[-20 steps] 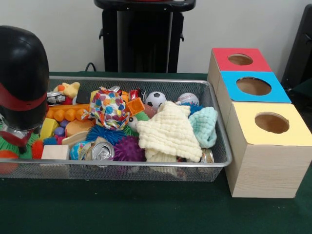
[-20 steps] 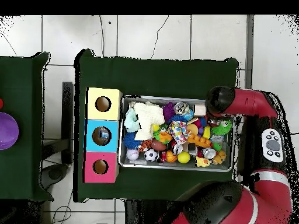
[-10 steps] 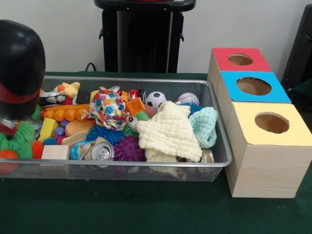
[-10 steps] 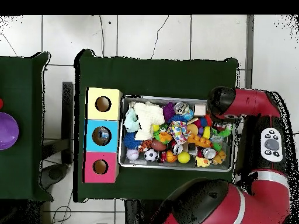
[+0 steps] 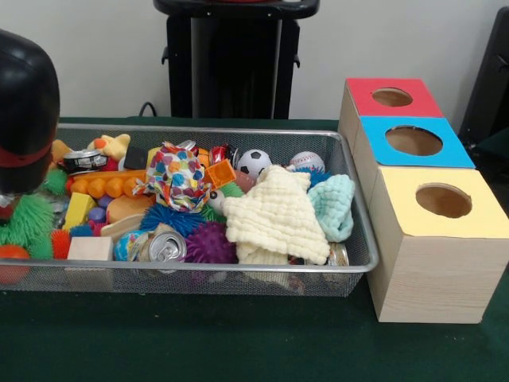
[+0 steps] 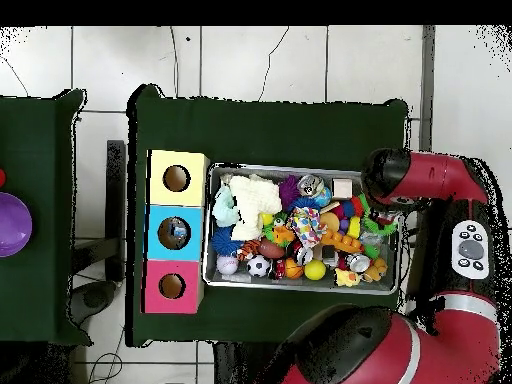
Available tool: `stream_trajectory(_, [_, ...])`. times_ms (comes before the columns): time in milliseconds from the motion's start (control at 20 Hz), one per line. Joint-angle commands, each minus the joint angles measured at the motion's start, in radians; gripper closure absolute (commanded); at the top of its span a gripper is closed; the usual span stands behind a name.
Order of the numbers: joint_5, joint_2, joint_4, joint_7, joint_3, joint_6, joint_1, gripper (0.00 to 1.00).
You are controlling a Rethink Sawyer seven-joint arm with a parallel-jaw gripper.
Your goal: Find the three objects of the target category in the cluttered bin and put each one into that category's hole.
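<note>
From my seat I see only the arm's black and red body (image 5: 24, 111) over the left end of the bin (image 5: 238, 267); whether its gripper is released or clenched, I cannot tell. Moving right, a silver can (image 5: 165, 248) lies at the front wall, then a cream cloth (image 5: 274, 215) and a mint cloth (image 5: 332, 205) cover the pile. I spot a clear bottle at the left end. The blue-panelled hole (image 5: 413, 141) sits between the red and yellow ones.
</note>
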Motion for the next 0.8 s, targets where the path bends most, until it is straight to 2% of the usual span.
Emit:
stream_trajectory(50, [-0.021, 0.099, 0.008, 0.053, 0.032, -0.138, -0.095, 0.0])
stream_trajectory(350, [0.031, 0.149, 0.047, 0.07, 0.072, -0.248, -0.144, 0.0])
stream_trajectory(450, [0.046, 0.146, 0.073, 0.023, 0.085, -0.268, -0.157, 0.0])
stream_trajectory(500, [0.058, 0.144, 0.086, -0.021, 0.095, -0.278, -0.165, 1.0])
stream_trajectory(650, [0.082, 0.144, 0.079, 0.103, 0.069, -0.273, -0.146, 1.0])
stream_trajectory(700, [0.084, 0.14, 0.08, 0.086, 0.065, -0.261, -0.141, 1.0])
stream_trajectory(800, [0.119, 0.108, 0.103, 0.136, 0.053, -0.232, -0.131, 1.0])
